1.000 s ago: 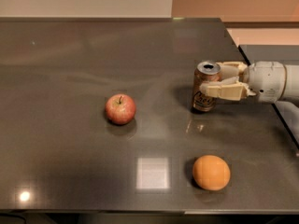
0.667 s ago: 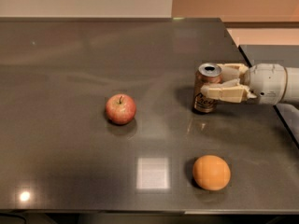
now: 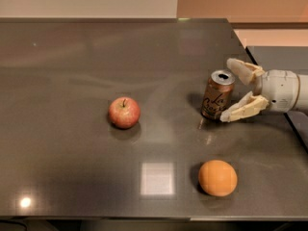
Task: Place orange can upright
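Arm comes in from the right edge, low over the desk (image 3: 72, 57), roughly level. White cylindrical wrist (image 3: 281, 90) points left, with the claw (image 3: 229, 90) at its left end. The claw is spread open: two pale tan fingers splay in a V toward the left. The far finger (image 3: 244, 71) angles up and left, its tip right by the silver top rim of the orange can (image 3: 216, 96). The near finger (image 3: 243, 109) angles down and left, its tip by the can's lower right side, close to the desk surface. The can's right side sits in the mouth of the V and is not clamped. Cannot tell whether either tip actually touches it.

Orange can stands on its base on the right part of the desk, at mid depth, top leaning a little to the right. Body is coppery brown with dark script lettering. The silver lid faces up and shows a dark drinking hole, so it reads as opened; contents not visible. It is the only container in view.

A red apple (image 3: 124, 112) sits stem up near the desk's middle, well apart to the left of the can. A round orange fruit (image 3: 218, 177) sits near the front edge, nearer than the can and apart from it. A bright square reflection (image 3: 156, 178) lies on the dark glossy desk just left of the fruit.
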Robot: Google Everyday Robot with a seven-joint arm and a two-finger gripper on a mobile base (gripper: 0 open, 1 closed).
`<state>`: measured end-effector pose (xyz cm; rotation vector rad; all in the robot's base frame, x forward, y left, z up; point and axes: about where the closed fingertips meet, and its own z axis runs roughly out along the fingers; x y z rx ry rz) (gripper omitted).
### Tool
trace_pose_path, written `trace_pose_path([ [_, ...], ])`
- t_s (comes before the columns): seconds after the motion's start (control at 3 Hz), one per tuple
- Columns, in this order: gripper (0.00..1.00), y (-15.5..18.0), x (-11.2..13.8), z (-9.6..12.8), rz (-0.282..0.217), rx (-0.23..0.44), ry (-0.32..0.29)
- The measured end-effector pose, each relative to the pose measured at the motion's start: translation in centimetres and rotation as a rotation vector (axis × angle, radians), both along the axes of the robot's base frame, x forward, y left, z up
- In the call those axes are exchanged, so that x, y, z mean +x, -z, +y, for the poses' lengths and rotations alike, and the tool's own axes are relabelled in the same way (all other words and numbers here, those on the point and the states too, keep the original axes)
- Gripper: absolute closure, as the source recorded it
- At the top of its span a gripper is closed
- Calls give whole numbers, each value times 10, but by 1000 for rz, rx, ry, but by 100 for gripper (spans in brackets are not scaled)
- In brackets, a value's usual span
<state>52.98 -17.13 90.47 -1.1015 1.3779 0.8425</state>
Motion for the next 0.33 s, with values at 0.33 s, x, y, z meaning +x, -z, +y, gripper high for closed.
trace_pose_path([
  [0.33, 0, 0, 0, 0, 0, 0, 0],
])
